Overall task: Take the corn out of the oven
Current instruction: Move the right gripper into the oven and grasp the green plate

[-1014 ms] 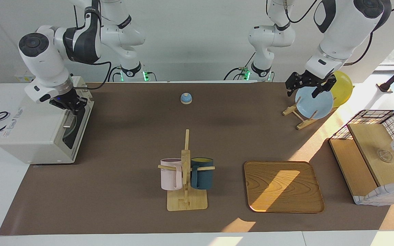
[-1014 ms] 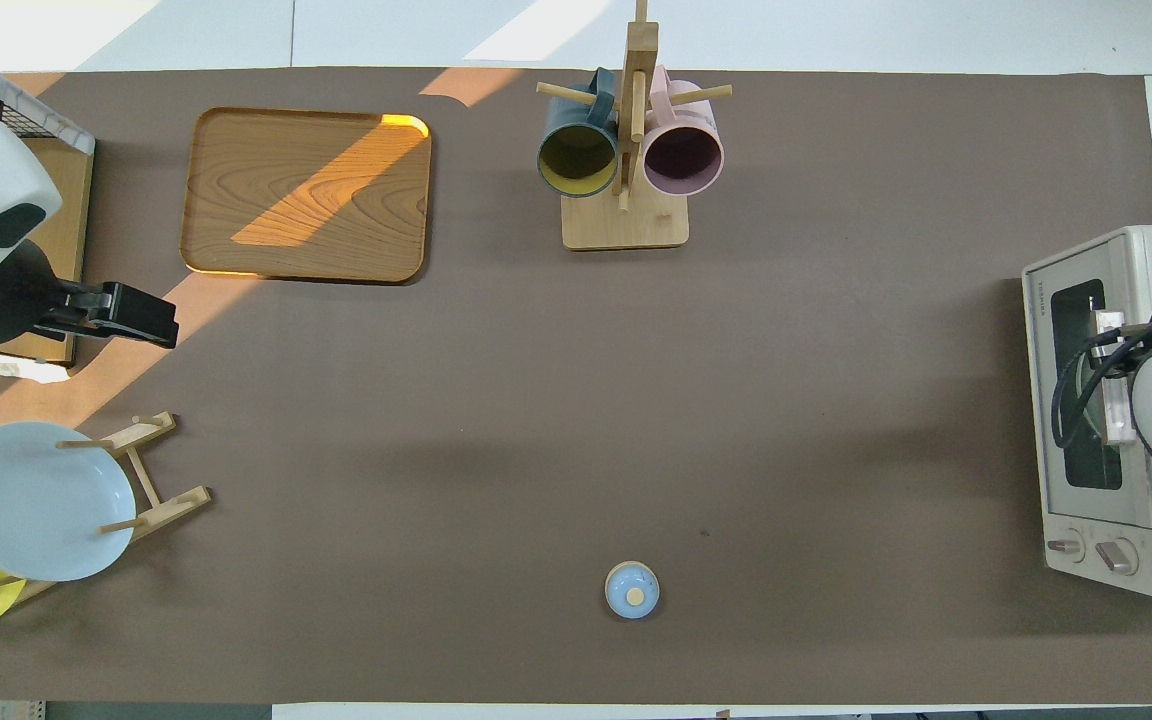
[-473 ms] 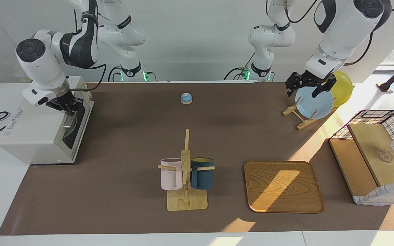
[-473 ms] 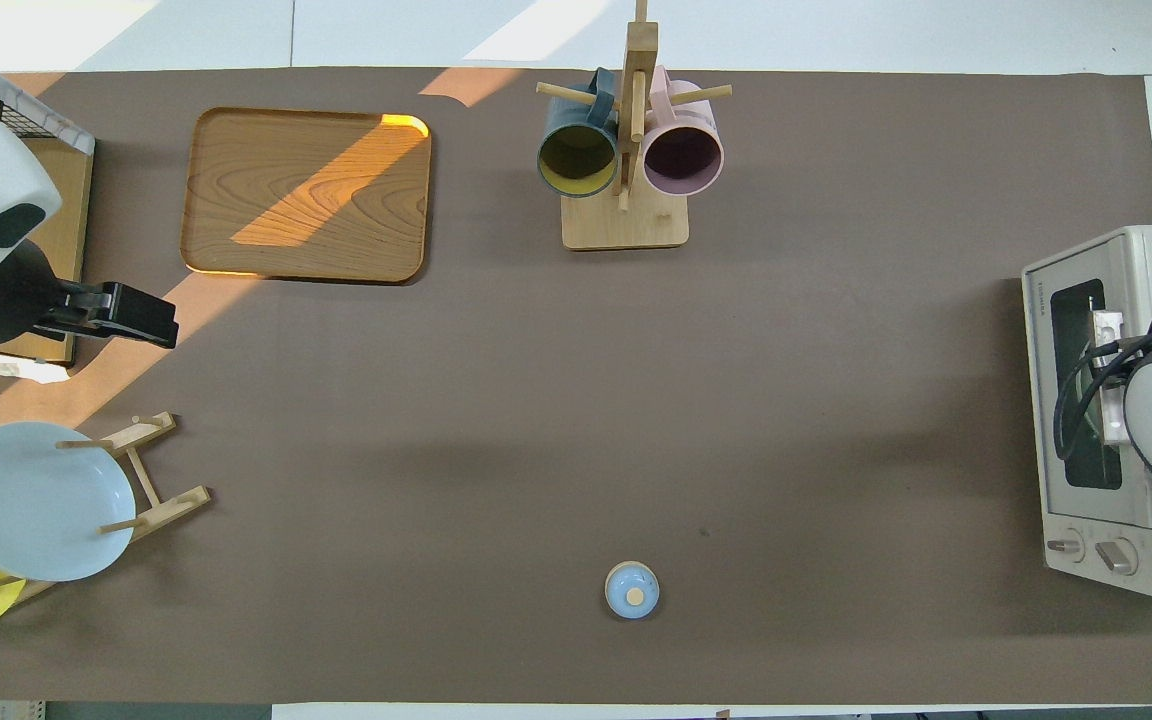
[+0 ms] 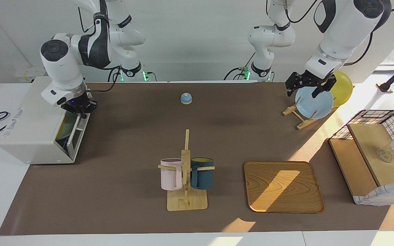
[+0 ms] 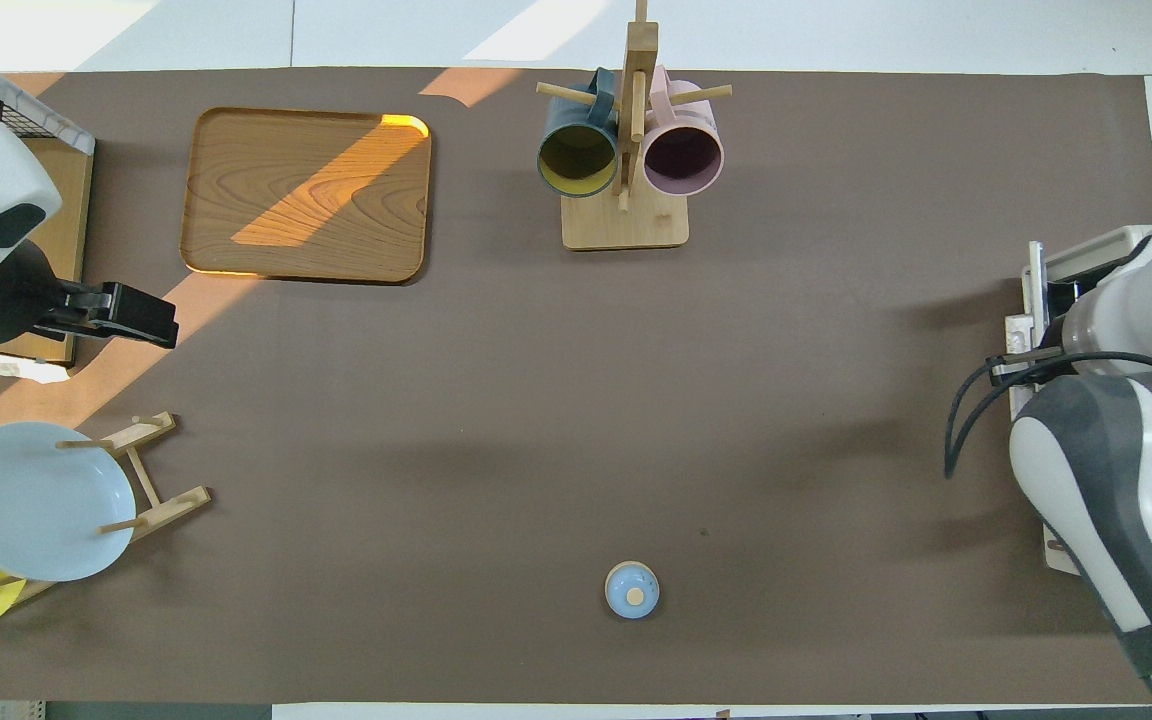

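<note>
The white oven (image 5: 34,131) stands at the right arm's end of the table. Its door (image 5: 75,135) is tilted partly open at the top. My right gripper (image 5: 79,110) is shut on the top of the door by its bar handle. In the overhead view the right arm covers most of the oven (image 6: 1086,262). A yellow-green patch (image 5: 63,128) shows in the gap, and I cannot tell whether it is the corn. My left gripper (image 5: 309,87) hangs open between the plate rack and the wooden tray, holding nothing, and the left arm waits.
A blue bell (image 5: 186,98) sits near the robots at mid-table. A mug rack (image 5: 186,171) with two mugs and a wooden tray (image 5: 283,186) lie farther out. A blue plate (image 5: 314,102), a yellow plate (image 5: 342,88) and a wire basket (image 5: 375,153) are at the left arm's end.
The right gripper has moved out from the oven front toward mid-table, and the door has gone from closed to partly open. The left arm has not moved.
</note>
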`<state>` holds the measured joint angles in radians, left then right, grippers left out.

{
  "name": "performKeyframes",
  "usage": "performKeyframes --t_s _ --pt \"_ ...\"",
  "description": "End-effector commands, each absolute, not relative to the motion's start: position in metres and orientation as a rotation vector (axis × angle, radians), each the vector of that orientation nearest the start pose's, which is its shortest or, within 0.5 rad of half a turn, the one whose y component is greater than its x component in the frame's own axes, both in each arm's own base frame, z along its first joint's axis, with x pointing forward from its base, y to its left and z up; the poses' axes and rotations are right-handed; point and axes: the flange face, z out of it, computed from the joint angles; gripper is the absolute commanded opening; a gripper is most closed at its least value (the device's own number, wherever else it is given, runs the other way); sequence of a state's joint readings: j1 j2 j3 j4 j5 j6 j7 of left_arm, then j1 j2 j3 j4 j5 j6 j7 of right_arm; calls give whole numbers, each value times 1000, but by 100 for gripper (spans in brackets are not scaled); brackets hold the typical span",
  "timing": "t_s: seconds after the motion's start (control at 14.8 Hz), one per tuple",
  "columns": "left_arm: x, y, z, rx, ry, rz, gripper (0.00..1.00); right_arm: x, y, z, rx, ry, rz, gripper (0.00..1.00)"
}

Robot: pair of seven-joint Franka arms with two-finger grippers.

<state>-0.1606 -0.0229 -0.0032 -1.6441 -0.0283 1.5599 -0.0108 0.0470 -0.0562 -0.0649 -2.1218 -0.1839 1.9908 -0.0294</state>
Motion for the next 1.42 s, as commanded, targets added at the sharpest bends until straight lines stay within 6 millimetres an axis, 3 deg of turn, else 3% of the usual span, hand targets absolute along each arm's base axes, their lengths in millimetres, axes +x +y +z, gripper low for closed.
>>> performKeyframes --t_s 0.0,0.54,0.68,0.88,1.01,1.15,1.35 --pt "534 -88 603 -3144 251 84 100 535 -34 372 -3255 -50 113 0" --pt "534 -88 604 -3144 251 82 100 522 -25 301 -3155 67 77 0" --pt "534 -88 604 -3144 251 82 100 523 -6 297 -3130 69 83 0" --pt "534 -88 604 -3144 251 82 100 536 29 311 -3128 103 85 0" --pt "534 -88 604 -3144 251 82 100 550 45 344 -3128 94 133 28" --pt "534 -88 604 -3144 251 82 100 560 40 378 -3140 90 190 43" --pt "534 -88 604 -3144 251 82 100 548 4 403 -3204 106 269 48"
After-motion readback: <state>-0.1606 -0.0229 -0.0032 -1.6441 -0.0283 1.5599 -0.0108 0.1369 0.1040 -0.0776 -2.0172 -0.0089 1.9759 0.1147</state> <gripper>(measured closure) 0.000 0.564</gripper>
